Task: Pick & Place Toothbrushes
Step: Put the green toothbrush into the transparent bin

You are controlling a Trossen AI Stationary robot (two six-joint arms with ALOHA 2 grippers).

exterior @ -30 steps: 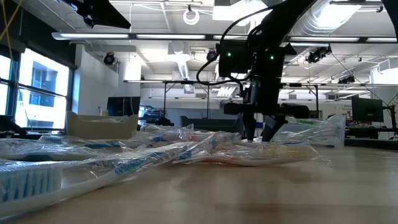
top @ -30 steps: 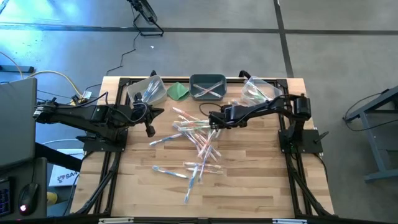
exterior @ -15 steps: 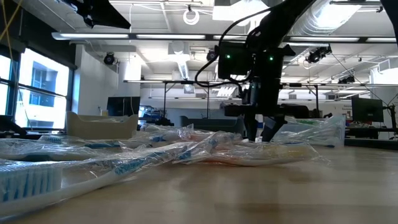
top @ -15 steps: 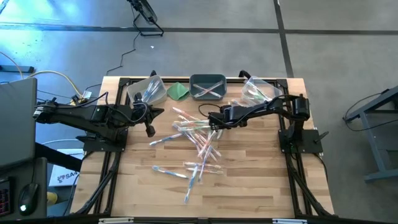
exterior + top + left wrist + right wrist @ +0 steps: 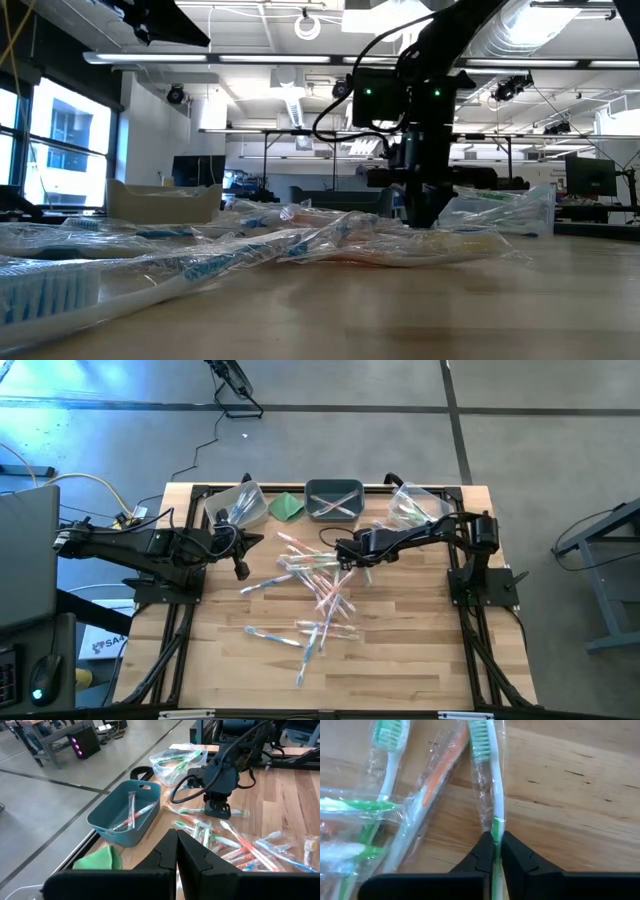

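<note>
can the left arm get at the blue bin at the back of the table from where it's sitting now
Probably yes. The left tool sits shut over bare wood on the table's left side, and the blue bin stands open-topped at the back edge. Only the green cloth lies between them, and it is bunched up.

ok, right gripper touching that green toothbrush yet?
Touching. The right wrist view shows the right gripper with its fingers shut on the wrapped green toothbrush, pinching its handle down on the table.

No readable text, label, brand, number or sign anywhere. Faint dark lettering on a white box (image 5: 103, 644) on the floor beside the surface (image 5: 400, 650), too small and cut off to make out.
</note>
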